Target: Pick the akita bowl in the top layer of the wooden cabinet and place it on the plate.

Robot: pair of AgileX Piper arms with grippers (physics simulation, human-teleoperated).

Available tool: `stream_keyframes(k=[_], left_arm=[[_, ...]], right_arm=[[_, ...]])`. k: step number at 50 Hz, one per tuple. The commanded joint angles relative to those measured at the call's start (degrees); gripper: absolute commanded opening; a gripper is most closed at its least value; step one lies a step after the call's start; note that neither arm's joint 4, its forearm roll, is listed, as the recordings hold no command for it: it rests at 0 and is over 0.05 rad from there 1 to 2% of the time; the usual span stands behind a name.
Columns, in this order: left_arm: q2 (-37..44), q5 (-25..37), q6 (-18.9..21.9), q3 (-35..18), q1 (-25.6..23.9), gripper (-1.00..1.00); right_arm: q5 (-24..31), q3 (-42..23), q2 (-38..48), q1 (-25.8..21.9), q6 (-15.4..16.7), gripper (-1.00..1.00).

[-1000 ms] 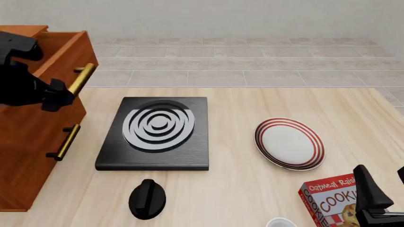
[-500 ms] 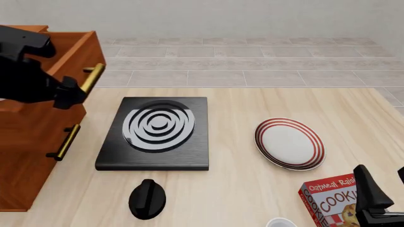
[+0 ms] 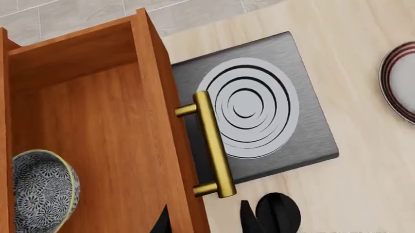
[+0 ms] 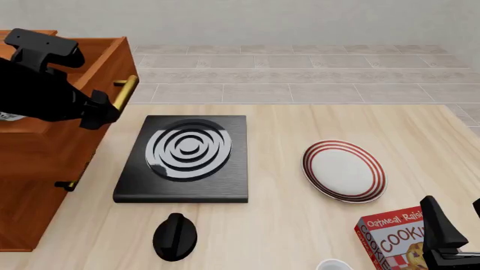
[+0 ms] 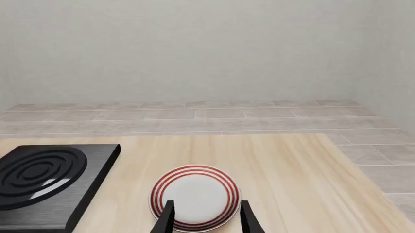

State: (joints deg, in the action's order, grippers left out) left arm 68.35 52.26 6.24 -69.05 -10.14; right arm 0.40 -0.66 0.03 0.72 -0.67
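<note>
The wooden cabinet (image 4: 37, 169) stands at the table's left, its top layer (image 4: 112, 59) slid out. In the left wrist view the akita bowl (image 3: 39, 191) lies inside that drawer (image 3: 97, 121), speckled with a pale rim. My left gripper (image 3: 205, 221) is open, its fingers straddling the drawer's front wall by the lower end of the brass handle (image 3: 211, 145). From the front, that gripper (image 4: 101, 115) sits just under the handle (image 4: 125, 91), and the arm hides most of the bowl. The plate (image 4: 345, 170) lies right of centre. My right gripper (image 4: 457, 225) hovers open near the front right corner, the plate (image 5: 194, 196) beyond it.
A black square slab with white rings (image 4: 184, 157) lies between cabinet and plate. A black knob-like object (image 4: 175, 236) sits in front of it. A red cookie box (image 4: 390, 239) and a small white item (image 4: 334, 264) are at the front right edge.
The top drawer has slid further out toward the right, and my left gripper has moved with its handle. The right arm has stayed still.
</note>
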Motion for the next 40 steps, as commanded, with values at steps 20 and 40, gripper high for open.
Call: stream_keyframes(k=[20, 40], left_arm=[[2.95, -0.81, -2.49, -0.06, -7.18, 1.0], [3.68, -0.71, -4.09, -1.46, -10.34, 1.0]], right_arm=[[0.04, -0.14, 0.0, -0.01, 0.02, 1.0], [0.15, -0.26, 0.0, 0.0, -0.04, 1.0]])
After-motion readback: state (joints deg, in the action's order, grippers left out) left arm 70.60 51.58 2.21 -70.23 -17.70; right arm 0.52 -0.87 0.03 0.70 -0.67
